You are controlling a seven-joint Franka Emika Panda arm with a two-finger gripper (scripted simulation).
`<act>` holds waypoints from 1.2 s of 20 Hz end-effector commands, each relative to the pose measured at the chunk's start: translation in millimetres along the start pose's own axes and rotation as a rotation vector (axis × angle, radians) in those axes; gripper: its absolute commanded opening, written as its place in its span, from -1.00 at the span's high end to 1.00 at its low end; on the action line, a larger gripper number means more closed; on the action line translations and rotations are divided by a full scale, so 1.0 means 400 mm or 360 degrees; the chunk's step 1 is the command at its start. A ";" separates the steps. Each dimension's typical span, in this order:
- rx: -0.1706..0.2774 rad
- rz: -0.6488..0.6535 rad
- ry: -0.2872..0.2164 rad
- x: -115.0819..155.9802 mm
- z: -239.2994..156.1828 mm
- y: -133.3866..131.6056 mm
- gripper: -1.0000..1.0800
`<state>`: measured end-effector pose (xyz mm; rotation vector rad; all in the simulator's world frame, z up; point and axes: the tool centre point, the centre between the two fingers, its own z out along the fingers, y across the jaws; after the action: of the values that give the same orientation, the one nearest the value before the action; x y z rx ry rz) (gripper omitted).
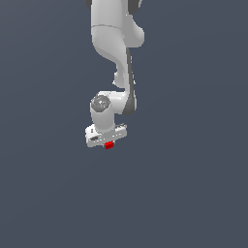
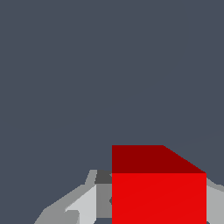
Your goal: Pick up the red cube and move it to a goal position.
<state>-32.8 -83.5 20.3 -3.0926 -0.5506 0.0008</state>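
The red cube (image 1: 109,145) is a tiny bright red block right under the white gripper (image 1: 108,144) at the end of the white arm, in the middle of the exterior view. In the wrist view the red cube (image 2: 158,192) fills the space between the grey fingers (image 2: 78,205), one on each side of it and touching it. The gripper is shut on the cube. The fingertips are hidden behind the cube and the hand in the exterior view. No goal marker shows in either view.
The flat dark grey-blue ground (image 1: 193,193) lies all around the arm. The arm's white links (image 1: 114,43) rise from the gripper toward the top of the exterior view. No other objects show.
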 end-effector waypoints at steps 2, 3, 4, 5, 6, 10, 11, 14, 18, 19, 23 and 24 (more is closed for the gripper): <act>0.0000 -0.0001 0.0001 0.003 -0.010 -0.008 1.00; 0.0000 -0.0001 0.0001 0.004 -0.015 -0.013 1.00; 0.0000 -0.0001 0.0001 0.006 -0.022 -0.018 1.00; 0.0000 -0.0001 0.0001 0.008 -0.030 -0.025 1.00; 0.0000 -0.0001 0.0001 0.010 -0.040 -0.033 1.00; -0.0001 0.0000 0.0000 0.023 -0.092 -0.077 1.00; -0.0001 0.0000 0.0000 0.027 -0.108 -0.091 1.00; -0.0002 0.0000 0.0000 0.042 -0.167 -0.141 1.00; -0.0003 -0.0001 0.0000 0.066 -0.259 -0.218 1.00; -0.0003 -0.0001 0.0000 0.072 -0.281 -0.236 1.00; -0.0003 -0.0001 0.0000 0.095 -0.363 -0.303 1.00; -0.0003 -0.0001 0.0000 0.101 -0.381 -0.317 1.00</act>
<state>-38.1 39.6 160.8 -3.0936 -0.5534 -0.0004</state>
